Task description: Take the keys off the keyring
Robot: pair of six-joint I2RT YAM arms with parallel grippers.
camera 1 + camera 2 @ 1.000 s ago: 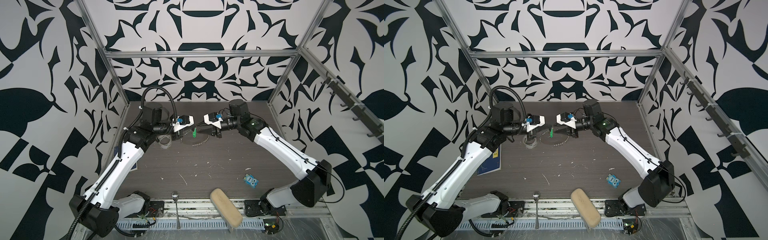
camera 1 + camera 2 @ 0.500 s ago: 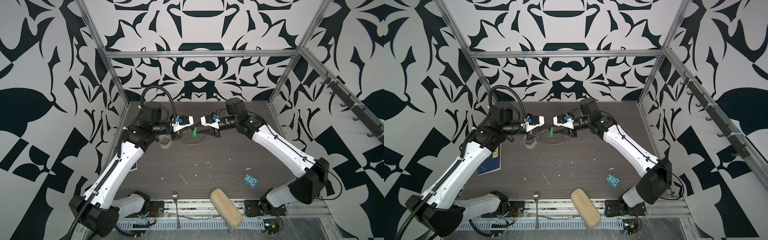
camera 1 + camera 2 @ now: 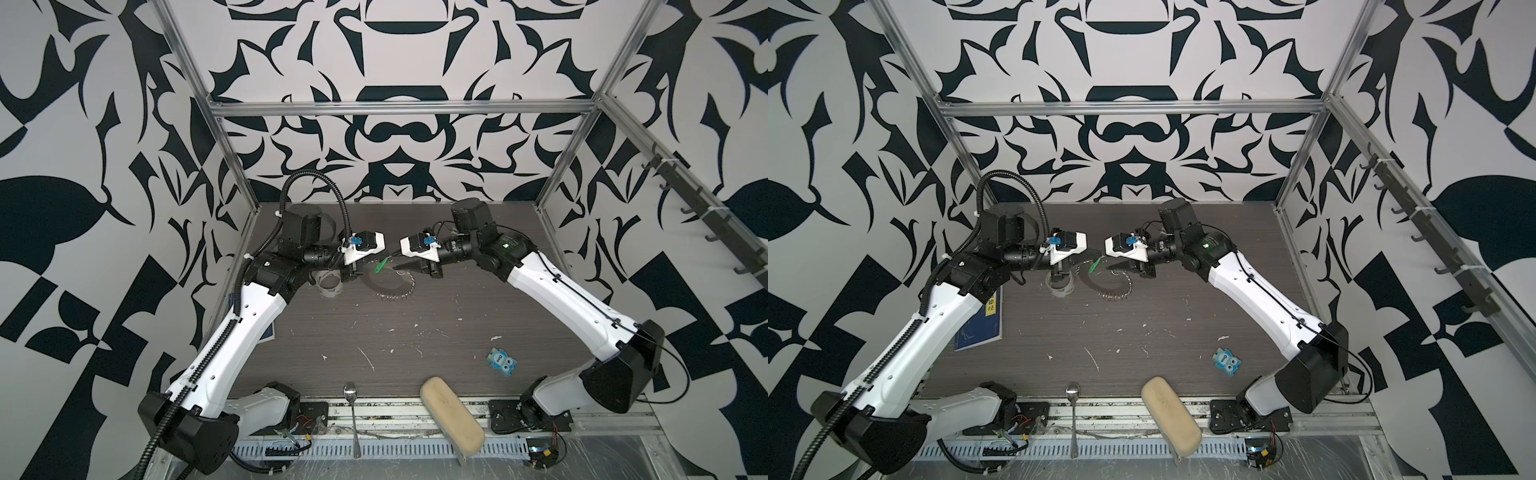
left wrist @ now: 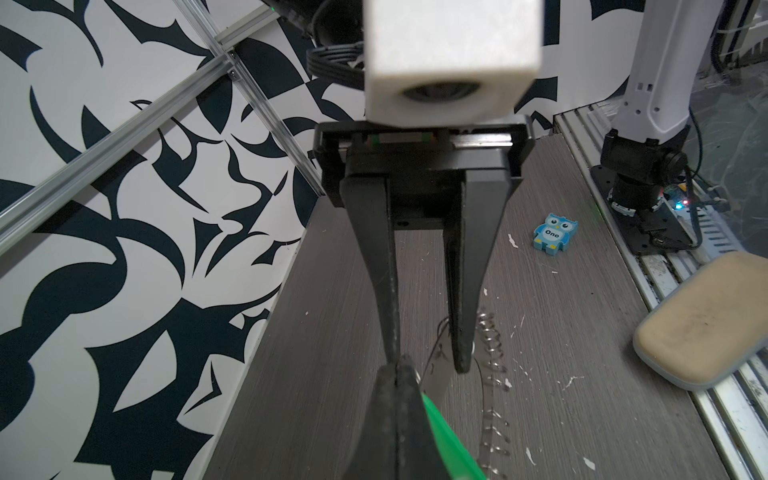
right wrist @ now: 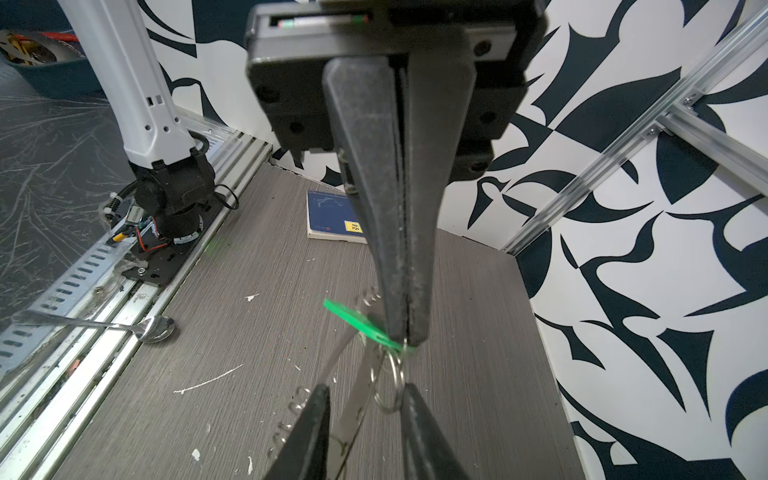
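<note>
L hand pinches green key; R hand open at small ring.
L fingers together, clamped on key's ring end; key sticks out slanted, up in air btw both hands. R fingers apart, that ring btw them. Keyring hangs in air below hands, may snag. Tape roll sits by L.

Green key beside silvery keyring; blue owl, beige pad well apart from it; grey wood-grain table; black-and-white walls.
</note>
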